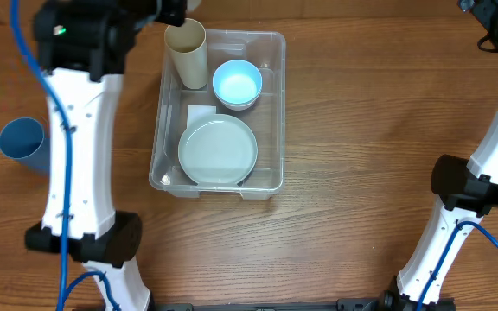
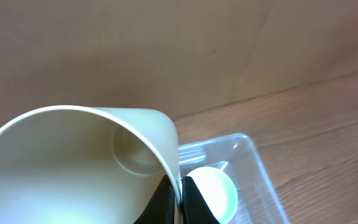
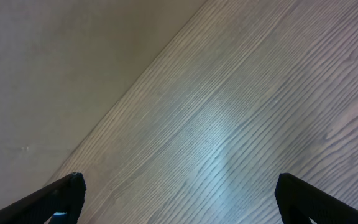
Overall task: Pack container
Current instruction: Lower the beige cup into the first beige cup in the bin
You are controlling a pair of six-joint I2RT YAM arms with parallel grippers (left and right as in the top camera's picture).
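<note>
The clear plastic container (image 1: 271,104) sits at the table's middle. It holds a pale green plate (image 1: 218,151) at the front and a light blue bowl (image 1: 237,84) at the back right. My left gripper (image 2: 180,196) is shut on the rim of a cream cup (image 1: 188,53), which it holds up in the air. The cup's mouth (image 2: 61,168) fills the left wrist view, with the bowl (image 2: 219,190) and the container's corner (image 2: 247,146) beside it. My right gripper (image 3: 179,199) is open and empty over bare wood at the far right.
A blue cup (image 1: 26,144) stands upright on the table at the left, beyond my left arm (image 1: 80,147). My right arm (image 1: 482,164) stands along the right edge. A white label (image 1: 199,115) shows on the container's base.
</note>
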